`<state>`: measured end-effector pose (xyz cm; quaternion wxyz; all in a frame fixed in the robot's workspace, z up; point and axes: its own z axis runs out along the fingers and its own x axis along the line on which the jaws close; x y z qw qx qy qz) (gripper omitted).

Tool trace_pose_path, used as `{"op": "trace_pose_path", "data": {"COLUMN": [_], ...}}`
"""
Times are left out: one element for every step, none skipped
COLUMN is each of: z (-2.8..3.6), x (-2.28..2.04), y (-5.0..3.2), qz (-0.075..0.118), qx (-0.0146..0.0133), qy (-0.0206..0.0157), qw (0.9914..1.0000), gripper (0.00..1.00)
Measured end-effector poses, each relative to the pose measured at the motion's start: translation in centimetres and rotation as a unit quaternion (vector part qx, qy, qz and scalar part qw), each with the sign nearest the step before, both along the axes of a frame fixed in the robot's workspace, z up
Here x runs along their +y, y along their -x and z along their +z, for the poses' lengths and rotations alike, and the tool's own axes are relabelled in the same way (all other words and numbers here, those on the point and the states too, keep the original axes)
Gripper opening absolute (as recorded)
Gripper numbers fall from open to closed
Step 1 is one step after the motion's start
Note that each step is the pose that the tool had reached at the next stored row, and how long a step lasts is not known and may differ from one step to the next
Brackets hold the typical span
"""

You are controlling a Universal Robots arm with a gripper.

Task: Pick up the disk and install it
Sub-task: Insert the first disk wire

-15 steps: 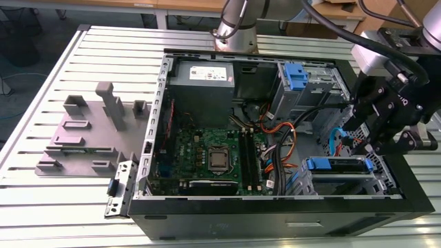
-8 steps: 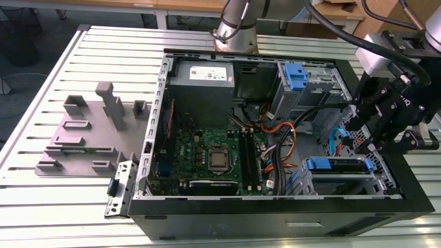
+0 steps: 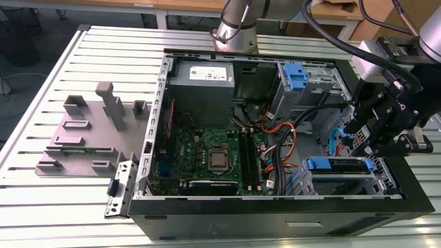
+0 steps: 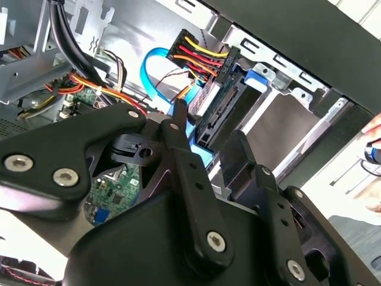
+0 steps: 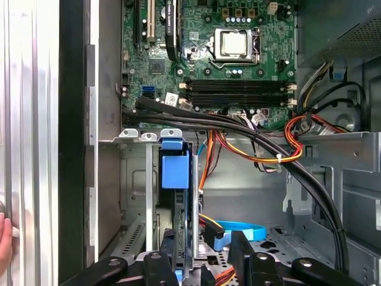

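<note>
Exterior view, disk (image 3: 340,165): flat silver-metal hard drive with blue rails, seated in the near bay of the open black computer case (image 3: 276,225), at the exterior view's right.
Exterior view, gripper (image 3: 379,147): black, just above the disk.
Both wrist views, fingers (image 5: 168,253) (image 4: 178,149): parted, empty, by the disk's cabled end (image 4: 218,113).

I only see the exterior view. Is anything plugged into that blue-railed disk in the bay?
Observer: In the second wrist view, a plug with yellow and red wires sits at the disk's end.
Visitor: Is the gripper holding it?
Observer: No. In the first wrist view the gripper is open and empty.
Visitor: Anyone nearby?
Observer: A hand shows beside the case's outer wall.
</note>
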<state>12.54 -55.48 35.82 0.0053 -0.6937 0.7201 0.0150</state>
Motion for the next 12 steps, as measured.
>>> {"op": "trace_pose_path", "data": {"z": [-0.05,-0.05,-0.05,-0.06,-0.06,-0.07,-0.07,-0.07,-0.07,-0.07,-0.07,-0.07], "x": [0.0,0.0,0.0,0.0,0.0,0.0,0.0,0.0,0.0,0.0,0.0,0.0], "y": [0.0,0.0,0.0,0.0,0.0,0.0,0.0,0.0,0.0,0.0,0.0,0.0], "qz": [-0.001,-0.001,-0.001,-0.001,-0.001,-0.001,-0.001,-0.001,-0.001,-0.001,-0.001,-0.001], "qx": [0.0,0.0,0.0,0.0,0.0,0.0,0.0,0.0,0.0,0.0,0.0,0.0], "qy": [0.0001,0.0002,0.0002,0.0002,0.0001,0.0001,0.0001,0.0001,0.0001,0.0001,0.0001,0.0001], "qw": [1.0,1.0,1.0,1.0,1.0,1.0,1.0,1.0,1.0,1.0,1.0,1.0], "gripper": [0.49,0.49,0.49,0.49,0.49,0.49,0.49,0.49,0.49,0.49,0.49,0.49]}}
